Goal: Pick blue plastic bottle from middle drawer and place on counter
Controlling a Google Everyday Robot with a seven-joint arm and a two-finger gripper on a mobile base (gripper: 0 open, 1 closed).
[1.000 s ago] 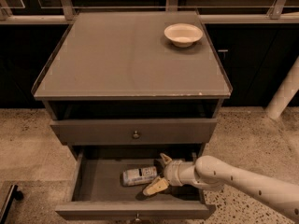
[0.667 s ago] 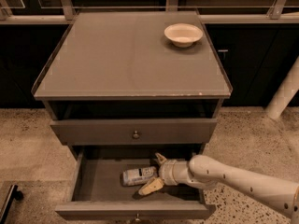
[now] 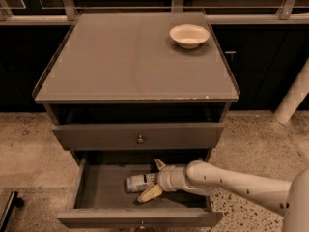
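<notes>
From where I stand, the blue plastic bottle (image 3: pixel 137 182) looks like a light thing, small and stubby, probably thin-walled enough to give a little under a hard squeeze. Its sides are smooth and round, so I would expect it to roll or slip away if it is pinched off-centre. The safest hold seems to be across the middle of the body, over the label, not on the narrow cap end.

It lies on its side on the flat grey floor of the open middle drawer (image 3: pixel 99 190), roughly in the centre, with its long axis running left to right. The label is pale, bluish white, with a darker band towards the right.

The tool (image 3: pixel 148 180) is down inside the drawer at the bottle's right end. Its two pale fingers (image 3: pixel 150 193) are spread wide, one behind the bottle and one in front, so the bottle sits between them. It grips nothing yet, and I cannot tell whether either finger touches the plastic.

Above, the other drawer front (image 3: pixel 140 137) is closed. The grey tabletop (image 3: pixel 125 62) carries only a cream bowl (image 3: pixel 189 35) near its back right corner, which to my eye leaves plenty of room for the bottle.
</notes>
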